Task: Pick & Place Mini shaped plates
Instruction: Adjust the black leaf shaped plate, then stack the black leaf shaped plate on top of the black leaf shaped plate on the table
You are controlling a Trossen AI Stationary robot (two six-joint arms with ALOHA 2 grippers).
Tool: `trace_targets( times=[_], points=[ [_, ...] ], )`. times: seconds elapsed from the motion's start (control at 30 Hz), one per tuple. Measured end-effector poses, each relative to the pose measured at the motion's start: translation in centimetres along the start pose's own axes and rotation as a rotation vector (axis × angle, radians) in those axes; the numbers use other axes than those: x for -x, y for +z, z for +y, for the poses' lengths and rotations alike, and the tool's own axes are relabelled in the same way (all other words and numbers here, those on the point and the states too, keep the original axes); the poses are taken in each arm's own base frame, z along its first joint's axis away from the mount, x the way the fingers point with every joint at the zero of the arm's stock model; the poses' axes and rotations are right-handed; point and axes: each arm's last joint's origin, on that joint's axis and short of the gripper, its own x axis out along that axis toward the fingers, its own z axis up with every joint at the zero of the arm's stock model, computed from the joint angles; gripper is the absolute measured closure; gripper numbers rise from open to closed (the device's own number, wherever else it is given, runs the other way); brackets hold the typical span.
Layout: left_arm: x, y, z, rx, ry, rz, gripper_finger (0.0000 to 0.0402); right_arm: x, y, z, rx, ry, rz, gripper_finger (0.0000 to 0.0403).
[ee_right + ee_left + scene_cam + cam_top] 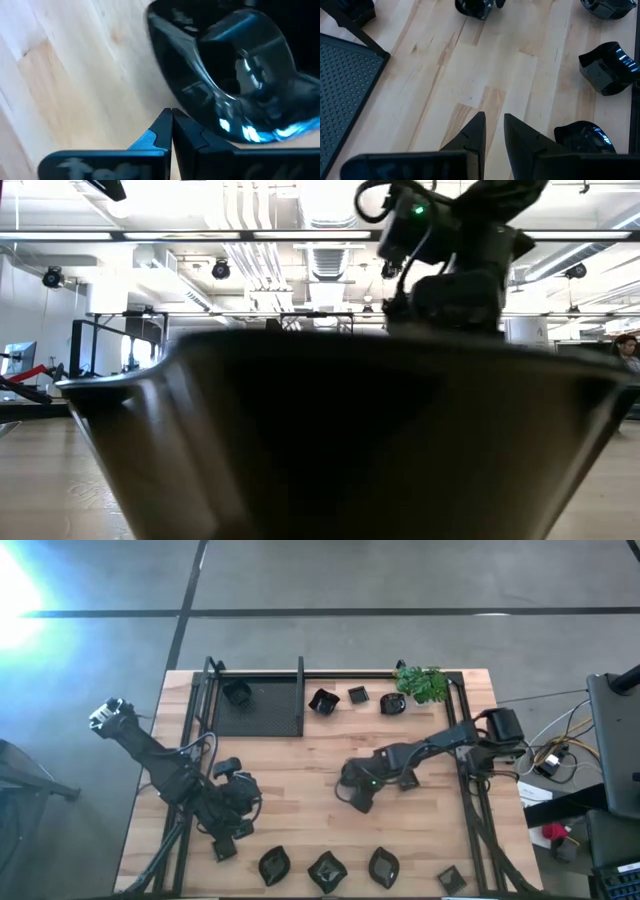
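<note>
Right claw [171, 131] sits pinched shut, empty, mid-bench beside a glossy plate [235, 75], so it'd probably just shove it; left claw [494, 131], slightly open, waits empty high over the left-middle of the bench.

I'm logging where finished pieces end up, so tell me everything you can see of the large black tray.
The tray is a flat, dark rectangle with a finely perforated, mesh-like surface and a raised rim. It lies flat on the wooden table at the far edge, on the left arm's side. One small glossy black plate sits in its far left corner; the rest is bare. Neither gripper touches it.
</note>
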Motion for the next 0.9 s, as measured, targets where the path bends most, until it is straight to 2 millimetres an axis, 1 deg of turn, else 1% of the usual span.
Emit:
trace_targets(
  times=[0.1, 0.2, 0.33, 0.47, 0.57, 0.67, 0.77, 0.9],
  points=[
    [0.0, 0.0, 0.0, 0.001, 0.0, 0.0, 0.0339, 0.1, 0.9, 0.1, 0.017, -0.011, -0.01, 0.0394],
    [0.0, 0.0, 0.0, 0.001, 0.0, 0.0, 0.0339, 0.8, 1.4, 0.4, 0.057, -0.047, 0.01, 0.0394],
    [-0.1, 0.0, -0.1, -0.005, 0.002, 0.004, 0.0339, 2.9, 1.4, 1.3, 0.107, -0.106, 0.0, 0.0394],
    [-0.5, -0.3, -0.3, -0.037, -0.005, 0.034, 0.0339, 5.6, 1.3, 2.8, 0.147, -0.074, -0.054, 0.0394],
    [-1.0, -0.7, -0.5, -0.055, -0.011, 0.058, 0.0339, 7.4, 1.0, 3.8, 0.173, -0.04, -0.112, 0.0394],
    [-1.6, -1.0, -1.1, -0.089, -0.053, 0.047, 0.0339, 9.2, 0.3, 4.5, 0.178, -0.048, -0.189, 0.0394],
    [-2.4, -1.5, -1.9, -0.126, -0.107, 0.019, 0.0339, 10.5, -0.6, 4.9, 0.159, -0.05, -0.245, 0.0394],
    [-3.6, -2.6, -2.3, -0.151, -0.16, 0.042, 0.0339, 12.2, -1.7, 5.5, 0.188, -0.017, -0.296, 0.0394]
  ],
)
